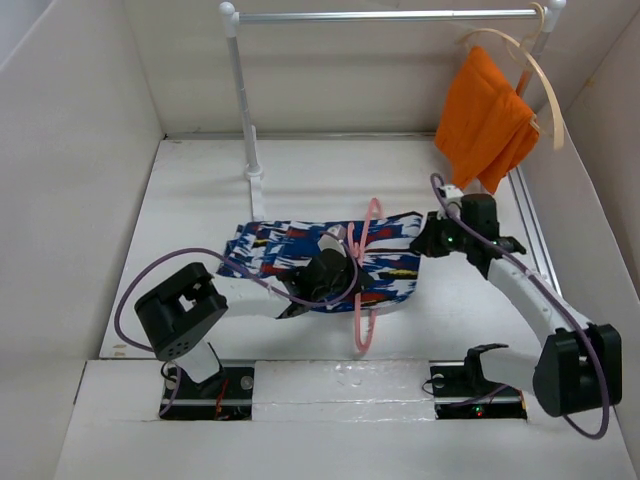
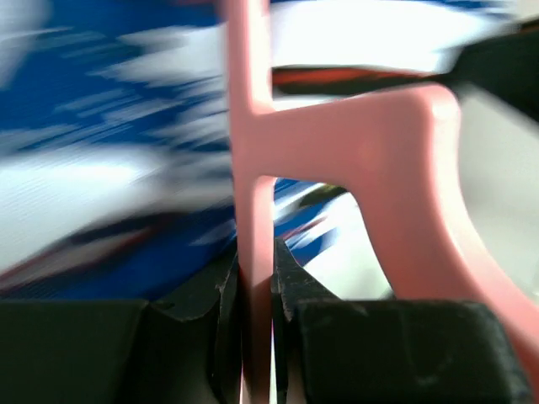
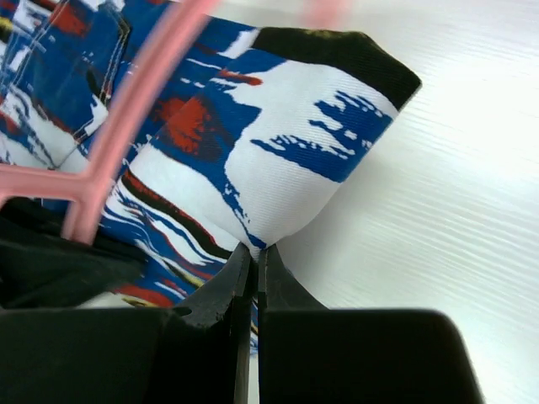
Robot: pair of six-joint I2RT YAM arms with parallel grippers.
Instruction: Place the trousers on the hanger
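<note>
The trousers (image 1: 290, 250), blue with white, red and black strokes, lie folded on the white table. The pink hanger (image 1: 364, 290) lies across their right part, hook toward the rail. My left gripper (image 1: 340, 268) is shut on the hanger's straight bar (image 2: 253, 210), seen close in the left wrist view over the blurred cloth (image 2: 109, 126). My right gripper (image 1: 428, 240) is shut on the trousers' right edge; in the right wrist view the cloth (image 3: 286, 160) bunches into the closed jaws, with the hanger (image 3: 135, 118) across it at left.
A white rail (image 1: 385, 16) on a white post (image 1: 248, 110) stands at the back. A cream hanger (image 1: 540, 85) with an orange cloth (image 1: 485, 120) hangs at its right end. White walls enclose the table on three sides.
</note>
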